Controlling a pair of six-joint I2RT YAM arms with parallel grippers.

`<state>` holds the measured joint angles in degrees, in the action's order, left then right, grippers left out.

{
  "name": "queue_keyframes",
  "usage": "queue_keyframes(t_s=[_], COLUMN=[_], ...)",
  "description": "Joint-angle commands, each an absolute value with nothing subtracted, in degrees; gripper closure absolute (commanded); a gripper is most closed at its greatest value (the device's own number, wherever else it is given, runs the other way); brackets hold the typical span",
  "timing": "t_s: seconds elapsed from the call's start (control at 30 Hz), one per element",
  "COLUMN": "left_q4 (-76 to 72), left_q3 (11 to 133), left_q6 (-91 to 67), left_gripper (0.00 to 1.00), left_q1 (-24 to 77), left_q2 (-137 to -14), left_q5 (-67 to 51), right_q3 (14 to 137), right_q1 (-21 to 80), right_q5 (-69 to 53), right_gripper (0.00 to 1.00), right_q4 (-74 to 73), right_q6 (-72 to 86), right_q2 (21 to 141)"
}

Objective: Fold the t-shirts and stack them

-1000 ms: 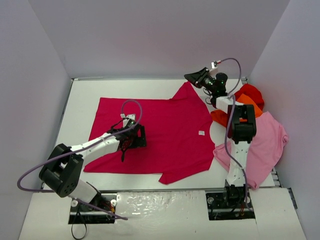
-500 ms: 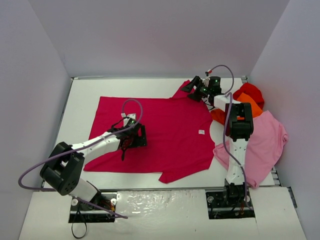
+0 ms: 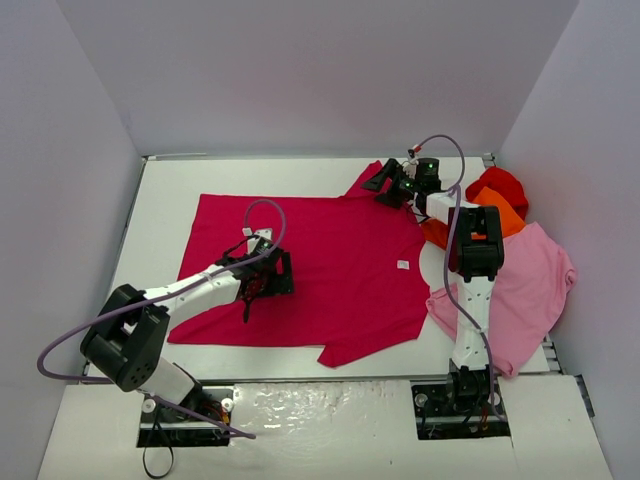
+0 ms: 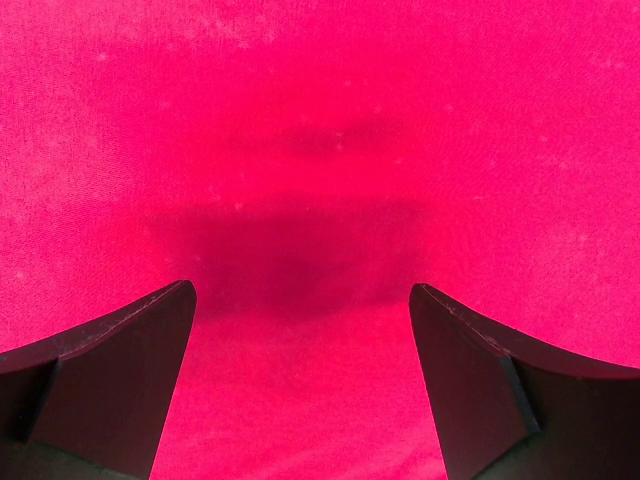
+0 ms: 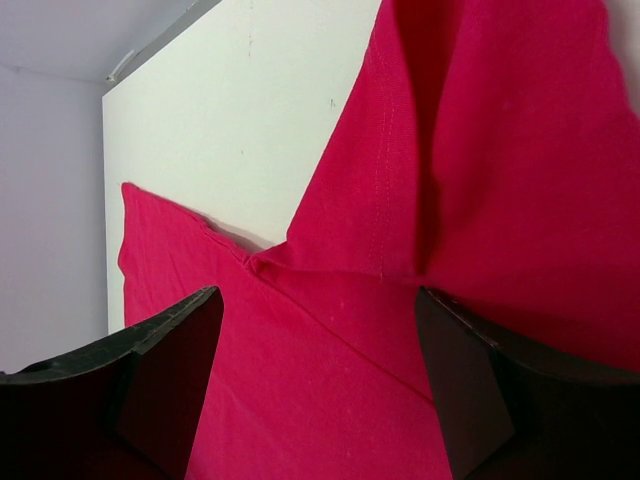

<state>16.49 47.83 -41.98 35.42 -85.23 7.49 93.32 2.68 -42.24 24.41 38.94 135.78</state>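
First, at the bottom of the overhead view, the near sleeve [image 3: 345, 350] of the raspberry-red shirt [image 3: 330, 230] points toward the front edge of the bench [image 3: 170, 195], between the two arm bases. The shirt is spread flat across the middle of the frame with its long axis running left to right: hem at the left, collar and small white neck tag [image 3: 402, 266] at the right. A little farther in, the left fingers [image 3: 270, 276] hang over the left-centre of the shirt body, spread wide, with only smooth cloth showing between them and nothing pinched. Whether the tips touch the cloth I cannot tell. Farther back, toward the upper right of the shirt, the right fingers [image 3: 385, 184] are also parted and empty. They sit low over the far sleeve [image 3: 372, 172], and the wrist view shows the armpit seam [image 5: 250, 262] lying between them with bare bench beyond. That sleeve lies directly under the right fingers and well away from the left ones, so the right arm looks the better placed to fold it in toward the shirt's centreline. At the right of the frame the other shirts are heaped: the pale pink shirt [image 3: 535, 285] under and beside the right arm, the orange shirt [image 3: 437, 236] just beside the collar edge, and the bright red shirt [image 3: 503, 182] at the back. They crowd the right arm's elbow, and any sweep outward could drag them.
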Motion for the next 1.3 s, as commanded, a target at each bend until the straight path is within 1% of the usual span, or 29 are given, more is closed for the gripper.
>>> queue_keyframes(t_s=[0.0,0.1,0.17,0.3,0.37,0.47,0.67,0.7,0.77,0.83,0.9,1.1,1.27], left_q4=[15.7,15.8,15.8,15.7,15.7,15.8,15.8,15.8,15.8,15.8,15.8,15.4,14.0], left_q3=[51.4,51.4,51.4,51.6,51.6,51.6,51.5,51.5,51.4,51.3,51.2,50.4,49.4], left_q6=[-41.3,-41.4,-41.3,-41.2,-41.1,-41.0,-40.9,-40.9,-40.8,-40.9,-40.9,-41.1,-41.5], left_gripper=[0.14,0.14,0.14,0.14,0.14,0.14,0.14,0.14,0.14,0.14,0.14,0.14,0.14], left_q1=[35.7,35.8,35.7,35.7,35.7,35.7,35.7,35.7,35.8,35.8,35.7,35.7,35.7], left_q2=[-84.7,-84.8,-84.9,-85.1,-85.3,-85.5,-85.7,-85.7,-85.5,-85.5,-85.4,-84.8,-85.1], left_q5=[7.9,8.0,7.9,8.0,8.0,8.1,8.0,8.0,8.0,8.0,8.0,7.9,7.1], right_q3=[96.2,96.9,97.5,98.4,98.5,98.5,98.7,98.8,98.9,99.0,99.2,99.2,100.9], right_q1=[2.4,2.6,2.8,3.2,3.3,3.4,3.8,3.8,3.9,4.1,4.3,4.8,7.2], right_q5=[-40.8,-41.4,-41.8,-41.4,-41.0,-40.9,-40.7,-40.7,-40.3,-40.1,-40.0,-39.6,-42.6], right_gripper=[0.27,0.28,0.34,0.40,0.48,0.56,0.79,0.80,0.90,0.93,0.99,1.00,1.00], right_q4=[27.1,28.7,30.1,30.5,30.9,31.2,31.5,31.5,31.4,31.2,30.7,31.6,45.7], right_q6=[39.5,41.0,42.4,42.7,42.8,42.8,42.9,42.9,42.8,42.6,42.2,42.7,51.5], right_q2=[136.6,137.3,138.0,138.7,138.8,138.9,139.2,139.2,139.2,139.1,139.1,138.0,137.0])
